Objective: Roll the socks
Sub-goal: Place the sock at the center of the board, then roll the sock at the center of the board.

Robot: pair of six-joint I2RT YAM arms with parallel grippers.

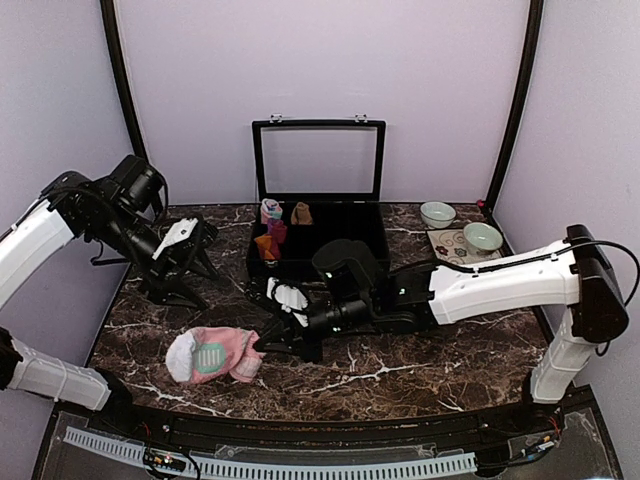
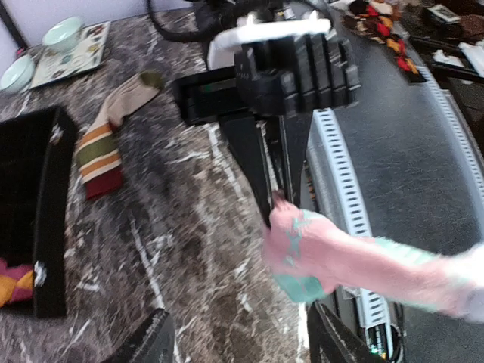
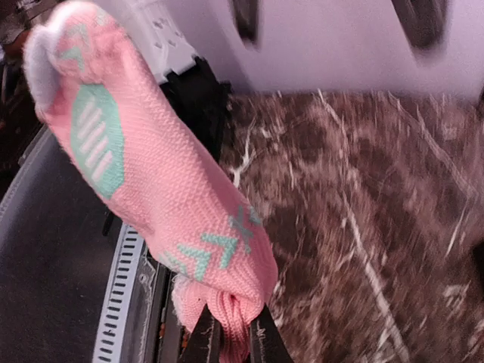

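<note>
A pink sock [image 1: 213, 355] with mint-white pattern is held in the air near the table's front edge. My right gripper [image 1: 266, 345] is shut on one end of it. In the right wrist view its two black fingers [image 3: 206, 342] pinch a gathered fold of the pink sock [image 3: 151, 181], which hangs out over the front edge. My left gripper [image 1: 178, 287] stands open at the left, apart from the sock. In the left wrist view the pink sock [image 2: 340, 253] lies beyond the left gripper [image 2: 242, 349], with nothing between its fingers. The striped sock [image 2: 100, 147] lies flat beside the black box.
An open black box [image 1: 365, 228] with a raised lid stands at the back centre, small rolled bundles [image 1: 272, 228] in its left compartments. Two pale bowls [image 1: 437, 213] [image 1: 482, 237] sit at the back right by a printed mat [image 1: 452, 243]. A white ribbed strip [image 1: 300, 467] runs along the front.
</note>
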